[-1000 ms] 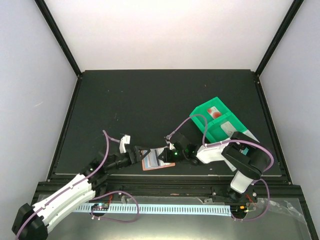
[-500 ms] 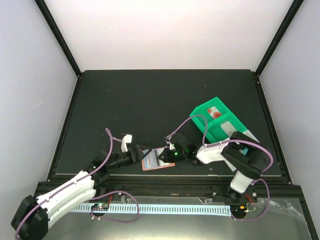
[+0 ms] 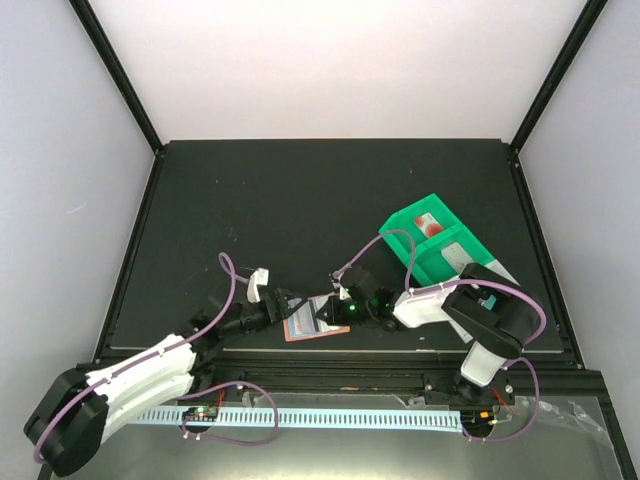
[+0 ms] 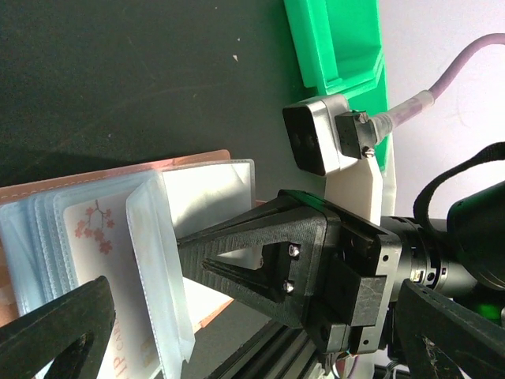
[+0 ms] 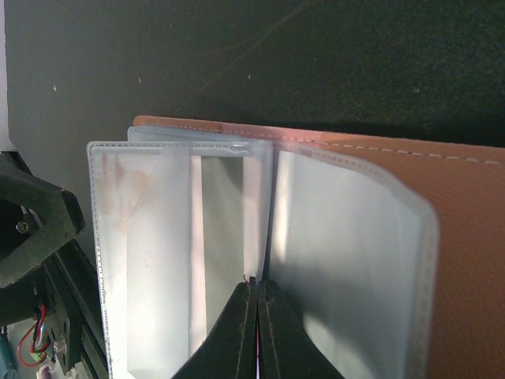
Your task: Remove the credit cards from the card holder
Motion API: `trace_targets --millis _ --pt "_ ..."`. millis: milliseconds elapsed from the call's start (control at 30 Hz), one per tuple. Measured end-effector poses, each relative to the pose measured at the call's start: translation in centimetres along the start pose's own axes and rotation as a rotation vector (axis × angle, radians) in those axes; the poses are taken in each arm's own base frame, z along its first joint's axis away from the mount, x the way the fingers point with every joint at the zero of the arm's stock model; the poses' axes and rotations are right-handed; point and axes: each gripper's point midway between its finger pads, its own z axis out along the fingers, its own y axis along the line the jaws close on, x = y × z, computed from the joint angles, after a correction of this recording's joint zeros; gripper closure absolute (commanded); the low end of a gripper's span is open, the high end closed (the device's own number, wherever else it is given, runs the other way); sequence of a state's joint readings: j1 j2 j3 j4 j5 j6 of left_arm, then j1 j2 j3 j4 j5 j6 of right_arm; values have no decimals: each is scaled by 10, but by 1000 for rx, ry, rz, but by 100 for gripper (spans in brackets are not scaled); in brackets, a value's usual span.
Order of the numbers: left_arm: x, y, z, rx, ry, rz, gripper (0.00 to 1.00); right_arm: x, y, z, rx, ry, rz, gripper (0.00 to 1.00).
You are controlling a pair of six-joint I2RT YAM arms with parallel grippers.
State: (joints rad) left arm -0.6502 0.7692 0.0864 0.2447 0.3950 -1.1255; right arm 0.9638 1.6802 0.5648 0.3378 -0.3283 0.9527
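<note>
The card holder [image 3: 312, 322] lies open at the bench's [image 3: 300, 200] near edge, with free bench beyond. The right claw [image 3: 331, 314] is pinched shut on one of its clear pockets. The left claw [image 3: 284, 306] gapes wide and empty beside it. Cloudy pockets mostly hide the credit cards [image 4: 93, 237].

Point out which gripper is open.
The left gripper is open, jaws spread at the card holder; the right gripper is shut, tips against its clear sleeves.

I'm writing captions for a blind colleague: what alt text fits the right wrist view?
The right gripper, its black fingers shut, touches its tips to the clear plastic sleeves fanned open inside the salmon card holder, which lies open on the dark table.
</note>
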Motion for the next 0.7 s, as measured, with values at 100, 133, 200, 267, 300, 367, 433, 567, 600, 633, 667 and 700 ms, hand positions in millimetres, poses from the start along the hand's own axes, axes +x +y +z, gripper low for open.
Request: trace_targets --millis 100,133,200,267,300,367,433,567,600,633,667,700 --pt "0 1 2 -2 4 -3 1 0 0 0 -1 0 0 99" --pt "0 2 2 -5 6 -4 1 0 0 0 -1 -1 0 99" --pt "1 3 4 -8 11 -6 1 0 0 0 -1 -1 1 99" --pt "2 4 5 -10 17 -9 1 0 0 0 -1 -1 4 99" --pt "2 5 6 -12 20 -10 1 0 0 0 -1 -1 4 99" --pt "3 6 7 -15 25 -13 1 0 0 0 -2 -1 4 99" --pt "3 7 8 -19 29 -15 1 0 0 0 -2 -1 7 99" --pt "3 8 11 -21 34 -16 1 0 0 0 -4 -1 7 99" --pt "3 8 12 -23 36 -18 1 0 0 0 -4 -1 8 99" --pt "3 8 12 -24 39 -19 1 0 0 0 -4 -1 9 99" --pt "4 9 13 -25 44 -21 1 0 0 0 -5 -2 10 99" --pt "4 9 14 -26 49 -23 1 0 0 0 -6 -2 11 99"
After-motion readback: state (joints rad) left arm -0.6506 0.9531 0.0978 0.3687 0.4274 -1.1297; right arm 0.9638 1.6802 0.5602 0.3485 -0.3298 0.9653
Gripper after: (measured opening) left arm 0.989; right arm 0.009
